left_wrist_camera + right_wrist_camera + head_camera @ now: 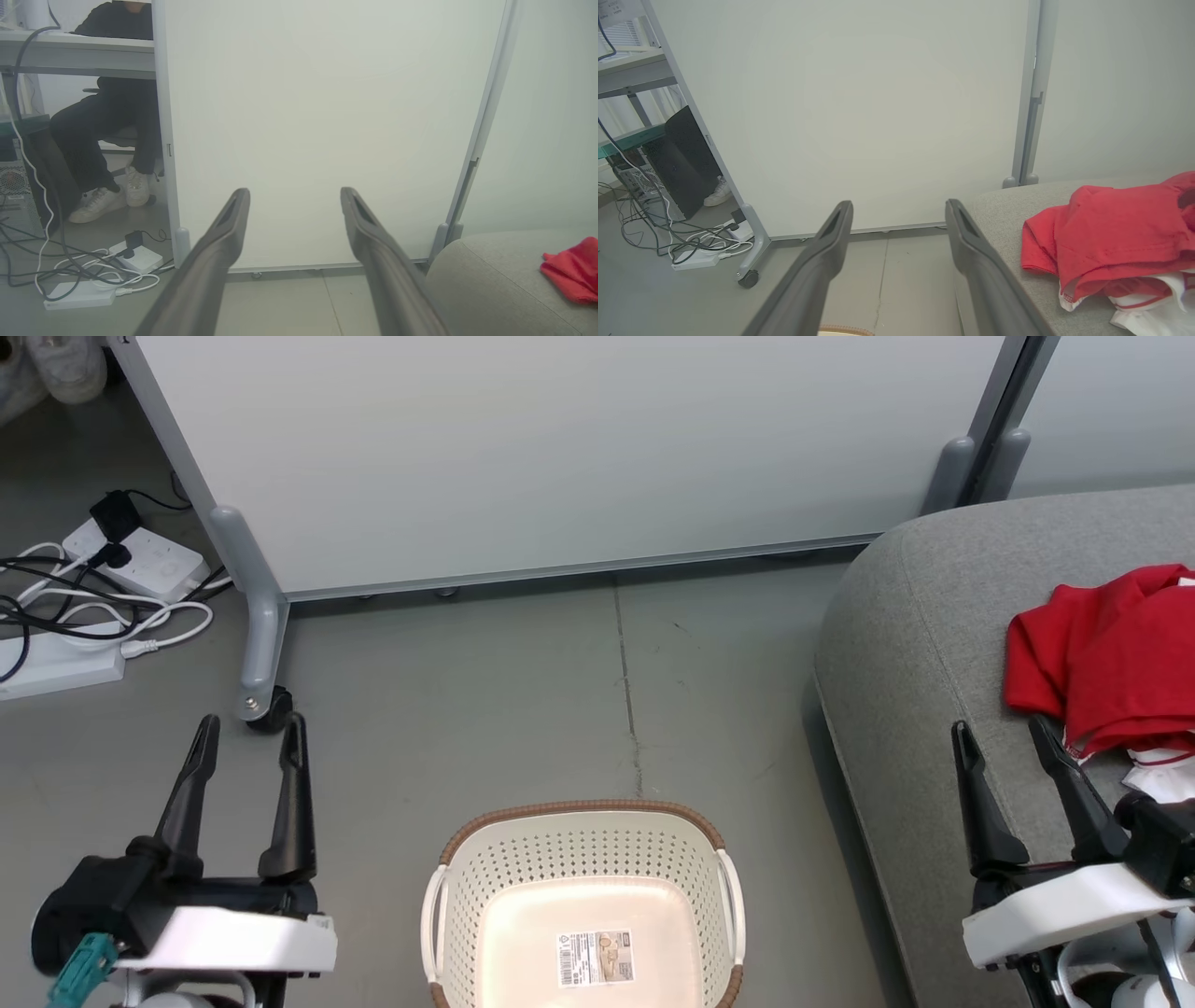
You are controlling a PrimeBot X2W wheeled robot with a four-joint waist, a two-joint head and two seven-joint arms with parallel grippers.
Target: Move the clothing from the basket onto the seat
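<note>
- At the head view's right edge, the clothing [1111, 653] lies on the seat [915, 616]; basket [583, 845] bottom centre; left gripper [252, 721] and right gripper [997, 724] both spread.
- Left wrist view: left gripper [295, 191] spread; clothing [572, 270] lower right.
- Right wrist view: right gripper [899, 204] spread; clothing [1115, 233] at right.

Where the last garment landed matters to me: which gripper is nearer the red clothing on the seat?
Right. The right gripper hangs over the seat just beside the clothing; the left gripper is over the floor, beyond the basket.
</note>
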